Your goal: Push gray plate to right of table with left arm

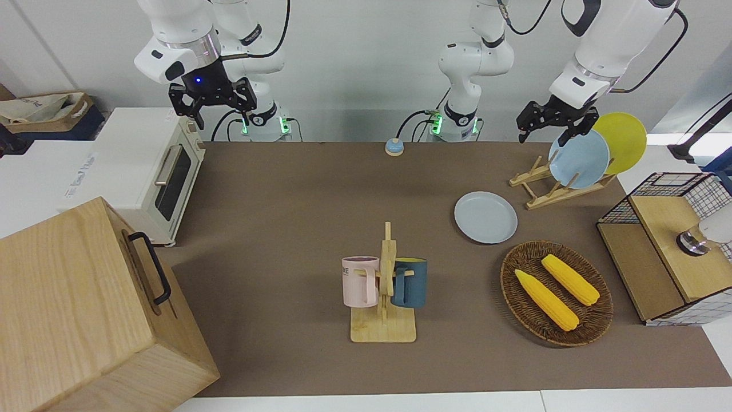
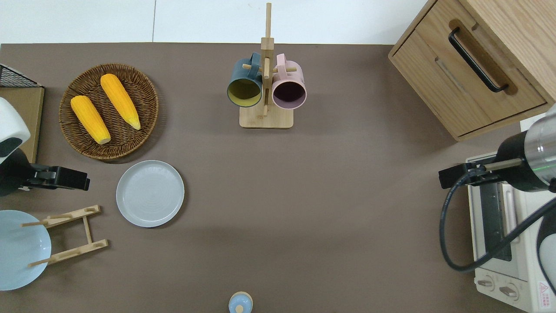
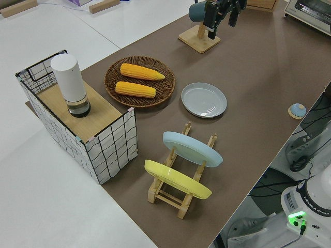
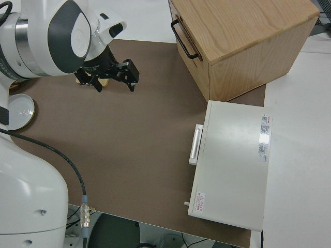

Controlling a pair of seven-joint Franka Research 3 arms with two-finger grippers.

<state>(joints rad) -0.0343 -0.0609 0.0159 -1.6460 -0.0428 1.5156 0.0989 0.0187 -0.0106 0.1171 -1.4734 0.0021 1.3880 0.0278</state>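
The gray plate (image 1: 485,217) lies flat on the brown table (image 1: 297,200), between the corn basket and the plate rack; it also shows in the overhead view (image 2: 150,193), the left side view (image 3: 204,99) and at the edge of the right side view (image 4: 15,111). My left gripper (image 1: 542,137) is open and empty, up in the air. In the overhead view it (image 2: 61,178) is over the table beside the gray plate, toward the left arm's end, apart from it. It also shows in the left side view (image 3: 221,18). My right gripper (image 1: 223,120) is parked and open.
A wooden rack (image 1: 543,189) holds a sky-blue plate (image 1: 579,158) and a yellow plate (image 1: 623,140). A wicker basket (image 1: 595,320) holds two corn cobs. A mug tree (image 1: 384,320), a wire-sided box (image 1: 657,274), a toaster oven (image 1: 166,177), a wooden drawer box (image 1: 86,309) and a small blue bell (image 1: 394,147) also stand here.
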